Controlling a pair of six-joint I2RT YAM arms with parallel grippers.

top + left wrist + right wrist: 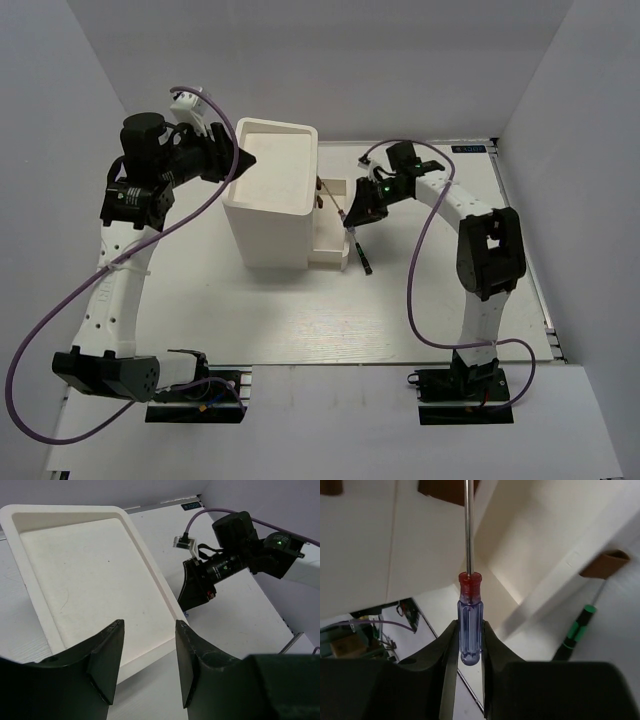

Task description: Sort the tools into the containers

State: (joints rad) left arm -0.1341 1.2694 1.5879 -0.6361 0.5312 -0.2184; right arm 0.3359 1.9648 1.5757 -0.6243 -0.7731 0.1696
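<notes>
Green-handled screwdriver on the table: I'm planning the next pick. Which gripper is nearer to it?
Right. The right gripper, shut on a blue screwdriver, hangs close above the green-handled screwdriver. The left gripper, open, hovers over the cabinet top.

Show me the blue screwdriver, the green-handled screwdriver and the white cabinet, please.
blue screwdriver (470, 625): right wrist view, on its clear blue handle.
green-handled screwdriver (576, 630): right wrist view, on the green part of its handle.
white cabinet (268, 238): top external view, on its near side wall.

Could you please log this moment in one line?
left gripper open over cabinet; right gripper shut on blue screwdriver; green screwdriver on table
</notes>
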